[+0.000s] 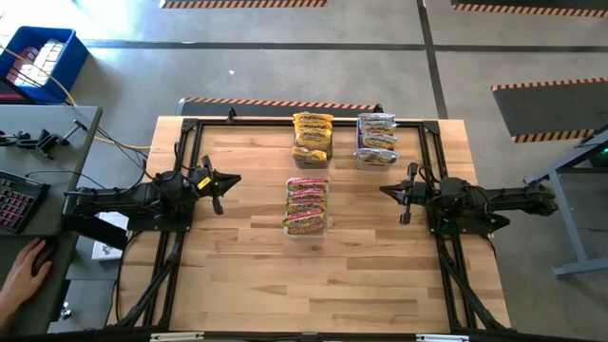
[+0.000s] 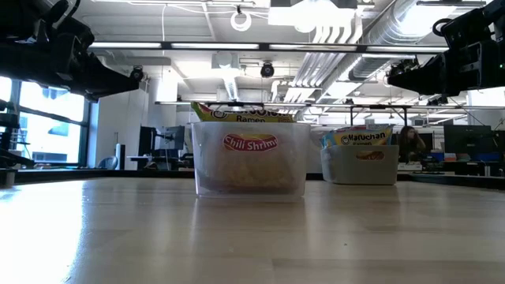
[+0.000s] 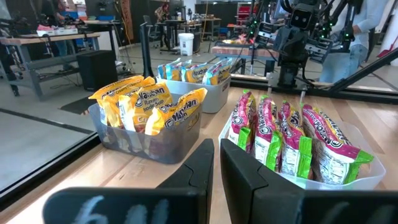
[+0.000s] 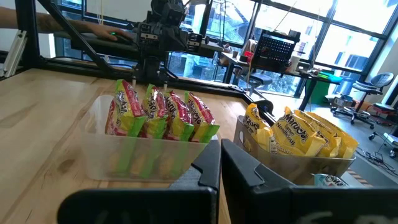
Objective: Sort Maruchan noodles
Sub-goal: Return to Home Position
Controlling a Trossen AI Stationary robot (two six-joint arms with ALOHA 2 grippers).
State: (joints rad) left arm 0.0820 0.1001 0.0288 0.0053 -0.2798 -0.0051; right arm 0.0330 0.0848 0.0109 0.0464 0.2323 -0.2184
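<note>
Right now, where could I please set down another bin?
Free: the wooden table nearer than the clear plastic bin of pink-and-green packets, and between it and the left claw. Crowded: far edge, yellow-packet bin and silvery-packet bin.

noodles [image 1: 307,201] in bins [image 1: 307,234] | two bins side by side rear | one centre

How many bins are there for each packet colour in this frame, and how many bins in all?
Bin of yellow packets: 1
Bin of pink-and-green packets: 1
Bin of silvery-white packets: 1
Total: 3 bins
</note>
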